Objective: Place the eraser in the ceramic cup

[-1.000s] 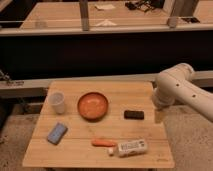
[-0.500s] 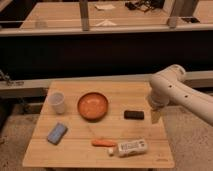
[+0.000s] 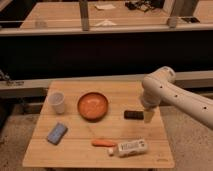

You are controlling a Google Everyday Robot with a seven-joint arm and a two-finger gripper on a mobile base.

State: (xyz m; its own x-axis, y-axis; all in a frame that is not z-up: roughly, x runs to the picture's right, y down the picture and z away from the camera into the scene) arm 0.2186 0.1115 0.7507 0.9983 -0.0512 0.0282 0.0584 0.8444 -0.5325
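Wooden tabletop (image 3: 150, 152), slatted, carrying six items. Item, task: eraser (image 3: 133, 114), small, flat, black, lying right of centre, not lifted. Item, task: ceramic cup (image 3: 57, 102), plain white, upright near the far left edge, well apart from the eraser. Between them: orange bowl (image 3: 80, 102). Along the front: blue pad (image 3: 57, 133), an orange stick-like thing (image 3: 104, 143), a white labelled container (image 3: 131, 147) on its side. My pincer (image 3: 148, 117) hangs just beside the eraser on its right, well above the wood, with nothing in it; whether it stands open or shut I cannot tell. Step in hand, by my reckoning: the approach to grasp. Next move calls for shifting left over the eraser, closing on it, then carrying it past the bowl to the cup. Hidden: the cup's inside, and my arm (image 3: 172, 95), cut off at the right edge.
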